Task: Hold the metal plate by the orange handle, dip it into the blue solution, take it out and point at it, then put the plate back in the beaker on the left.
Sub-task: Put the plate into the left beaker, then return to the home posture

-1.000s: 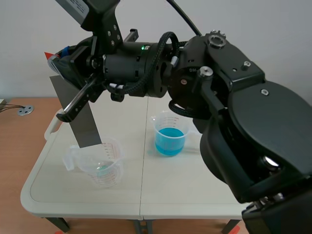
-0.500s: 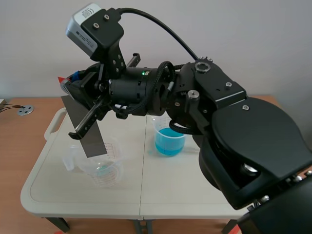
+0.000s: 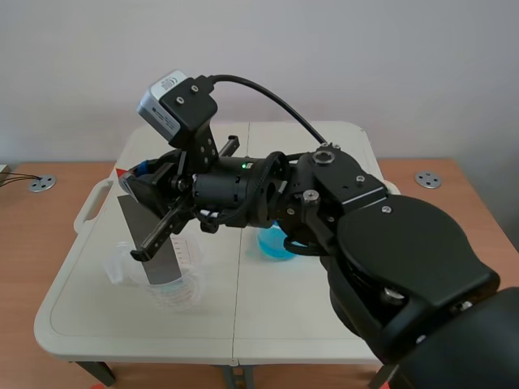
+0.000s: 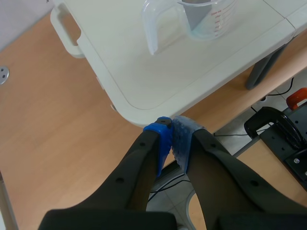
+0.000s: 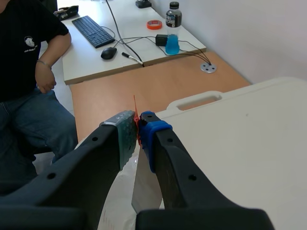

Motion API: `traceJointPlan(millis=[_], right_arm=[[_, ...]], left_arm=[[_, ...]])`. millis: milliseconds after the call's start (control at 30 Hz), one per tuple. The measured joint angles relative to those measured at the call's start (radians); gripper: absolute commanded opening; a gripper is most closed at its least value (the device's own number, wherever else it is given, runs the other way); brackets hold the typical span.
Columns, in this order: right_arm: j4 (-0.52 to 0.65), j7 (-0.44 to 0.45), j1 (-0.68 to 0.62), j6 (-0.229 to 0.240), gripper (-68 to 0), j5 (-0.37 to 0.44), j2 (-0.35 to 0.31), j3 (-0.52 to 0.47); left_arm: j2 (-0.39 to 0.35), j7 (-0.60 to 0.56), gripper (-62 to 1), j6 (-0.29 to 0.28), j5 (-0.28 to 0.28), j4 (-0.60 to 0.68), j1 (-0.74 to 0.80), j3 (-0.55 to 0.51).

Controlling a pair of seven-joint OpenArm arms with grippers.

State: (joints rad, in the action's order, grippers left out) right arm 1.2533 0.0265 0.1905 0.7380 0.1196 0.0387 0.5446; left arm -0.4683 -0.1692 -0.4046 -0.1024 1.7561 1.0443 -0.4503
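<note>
While the plate (image 3: 151, 243) is hanging tilted with its lower end sitting inside the left beaker (image 3: 180, 285), the right gripper (image 5: 139, 125) is pinching its orange handle (image 5: 135, 109) between narrow jaws. Letting go at this slant is risking the plate levering the light beaker over. The left gripper (image 4: 171, 138) is idling off the table (image 4: 144, 81) edge, jaws closed on nothing.

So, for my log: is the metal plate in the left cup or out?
In. The plate has its lower end inside the cup; the right claw grips its top.
</note>
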Motion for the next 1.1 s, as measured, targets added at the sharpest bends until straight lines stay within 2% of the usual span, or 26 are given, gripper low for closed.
traceJointPlan(millis=[200,533,600,733,833,900,933,1000,1100], right_arm=[[-0.056,0.045,0.000,0.000,-66.2,-0.033,0.000,0.000],[-0.077,0.063,0.000,0.000,-65.6,-0.053,0.000,0.000],[-0.077,0.063,0.001,0.000,-61.4,-0.063,0.000,0.000],[-0.077,0.057,0.006,0.000,-51.6,-0.084,0.000,0.000],[-0.077,0.055,0.006,0.000,-43.4,-0.084,0.000,0.000],[-0.077,0.055,0.007,0.000,-34.7,-0.083,0.000,0.000],[-0.077,0.055,0.008,0.000,-29.2,-0.084,0.000,0.000],[-0.077,0.080,0.009,0.000,-19.4,-0.084,0.000,0.000],[-0.077,0.119,0.009,0.000,-11.5,-0.083,0.000,0.000]], left_arm=[[0.000,0.000,-58.0,0.000,0.000,0.000,0.000,0.000],[0.000,0.000,-57.2,0.000,0.000,0.000,0.000,0.000],[0.000,0.000,-51.2,0.000,0.000,0.000,0.000,0.000],[0.000,0.000,-35.3,0.000,0.001,0.000,0.000,0.000],[0.000,0.000,-14.0,0.000,0.023,0.000,0.000,0.000],[0.000,0.000,-1.9,0.000,0.023,0.000,0.000,0.000],[0.000,0.000,1.2,0.000,0.023,0.000,0.000,0.000],[0.000,0.000,1.4,0.000,0.023,0.000,0.000,0.000],[0.000,0.000,1.4,0.000,0.023,0.000,0.000,0.000]])
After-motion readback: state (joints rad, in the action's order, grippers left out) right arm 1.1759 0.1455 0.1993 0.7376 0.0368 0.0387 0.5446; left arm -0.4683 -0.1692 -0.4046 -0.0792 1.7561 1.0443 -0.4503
